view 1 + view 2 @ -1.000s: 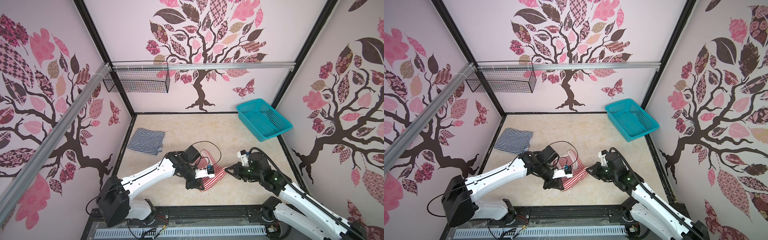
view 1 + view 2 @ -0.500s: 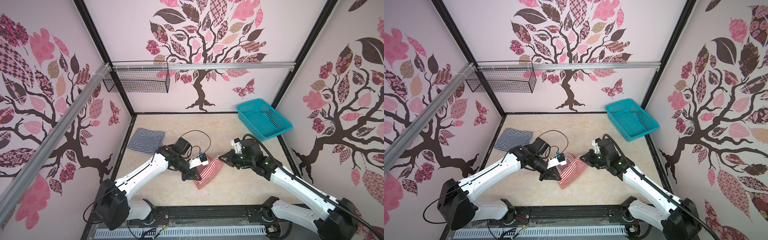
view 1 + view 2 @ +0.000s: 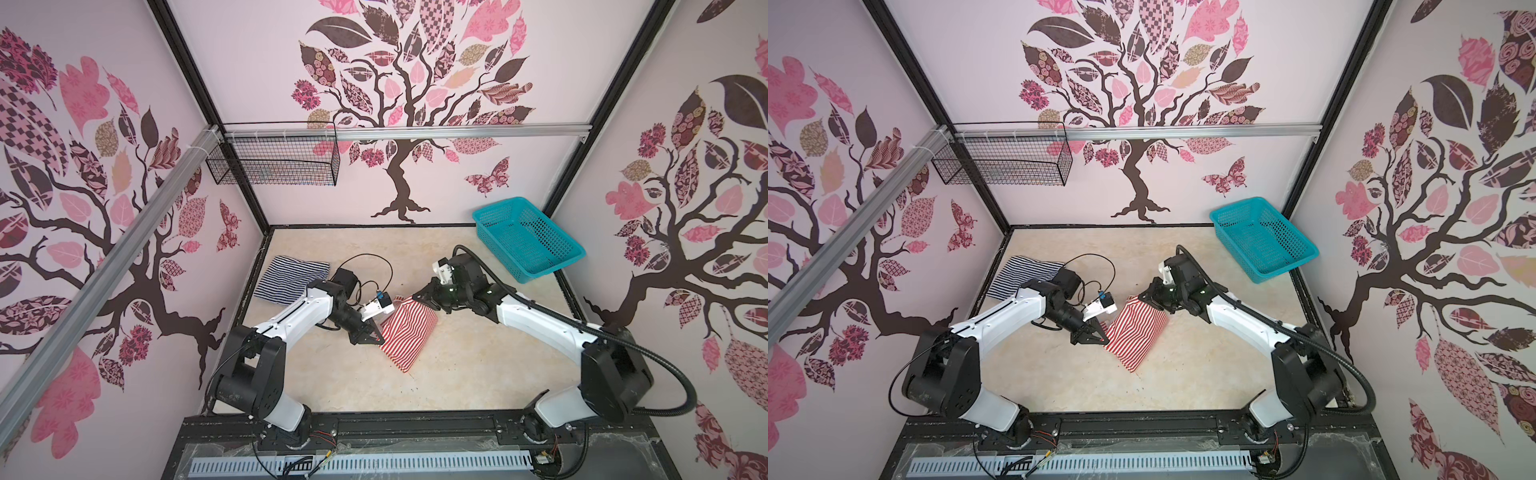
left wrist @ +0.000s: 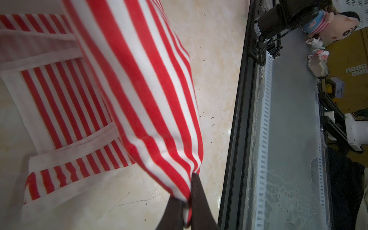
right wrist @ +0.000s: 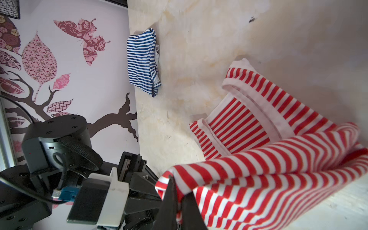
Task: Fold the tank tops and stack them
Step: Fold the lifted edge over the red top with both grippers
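Note:
The red-and-white tank top point(image 3: 409, 332) point(image 3: 1136, 330) hangs part-lifted over the middle of the beige table, its lower end resting on the surface. My left gripper point(image 3: 376, 338) point(image 4: 189, 191) is shut on one corner of its raised edge. At the opposite corner my right gripper point(image 3: 415, 297) point(image 5: 179, 189) is shut on the same raised edge. In the right wrist view the red-and-white tank top point(image 5: 258, 169) shows pale edging and straps lying on the table below the lifted layer. The navy-and-white tank top point(image 3: 291, 278) point(image 3: 1021, 274) point(image 5: 143, 61) lies folded at the left wall.
A teal mesh basket point(image 3: 552, 270) point(image 3: 1285, 270) stands at the back right corner. A black wire basket point(image 3: 274, 162) hangs from the rail on the back wall. The left arm's cable point(image 3: 374, 270) loops above the table. A black frame edge point(image 4: 239, 119) bounds the table's front.
Both grippers have carried the red-and-white top's held edge leftward and toward the back, and the cloth has shifted left with them. The navy top has not moved.

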You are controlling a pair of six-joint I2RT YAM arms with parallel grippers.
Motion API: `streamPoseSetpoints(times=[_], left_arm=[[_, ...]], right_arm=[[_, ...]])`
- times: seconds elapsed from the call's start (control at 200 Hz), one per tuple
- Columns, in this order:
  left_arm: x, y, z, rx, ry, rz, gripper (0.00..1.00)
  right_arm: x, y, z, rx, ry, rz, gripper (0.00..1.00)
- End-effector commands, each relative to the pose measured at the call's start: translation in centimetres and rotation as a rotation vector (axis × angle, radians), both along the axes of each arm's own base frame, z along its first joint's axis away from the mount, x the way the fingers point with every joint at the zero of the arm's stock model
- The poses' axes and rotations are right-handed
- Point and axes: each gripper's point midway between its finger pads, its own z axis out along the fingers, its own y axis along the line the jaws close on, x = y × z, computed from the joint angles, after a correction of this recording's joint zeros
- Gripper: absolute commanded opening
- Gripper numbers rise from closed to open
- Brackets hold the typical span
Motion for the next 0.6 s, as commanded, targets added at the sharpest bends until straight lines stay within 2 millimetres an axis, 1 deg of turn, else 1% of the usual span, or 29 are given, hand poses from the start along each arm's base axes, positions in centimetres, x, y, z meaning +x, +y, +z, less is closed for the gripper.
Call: streamPoseSetpoints(times=[0.0, 0.1, 0.235, 0.35, 0.5, 0.595], left_arm=[[1.4, 0.5, -0.6, -0.014, -0.014, -0.005, 0.09], [3.0, 1.5, -2.3, 0.013, 0.010, 0.027, 0.09], [5.8, 2.9, -3.4, 0.009, 0.031, 0.107, 0.12], [7.8, 4.0, -4.3, 0.028, 0.031, 0.159, 0.12], [9.8, 4.8, -5.8, 0.076, 0.031, 0.200, 0.15], [11.6, 5.3, -6.3, 0.101, 0.027, 0.247, 0.17]], right_arm=[[1.8, 1.5, -1.0, 0.007, -0.001, 0.037, 0.00], [3.2, 2.8, -2.8, 0.002, 0.028, 0.060, 0.00], [5.1, 4.1, -5.6, -0.007, 0.069, 0.070, 0.00], [6.2, 4.9, -7.3, -0.003, 0.095, 0.071, 0.00], [7.2, 5.0, -9.1, -0.004, 0.119, 0.057, 0.02], [7.5, 4.2, -9.9, -0.031, 0.120, 0.029, 0.02]])
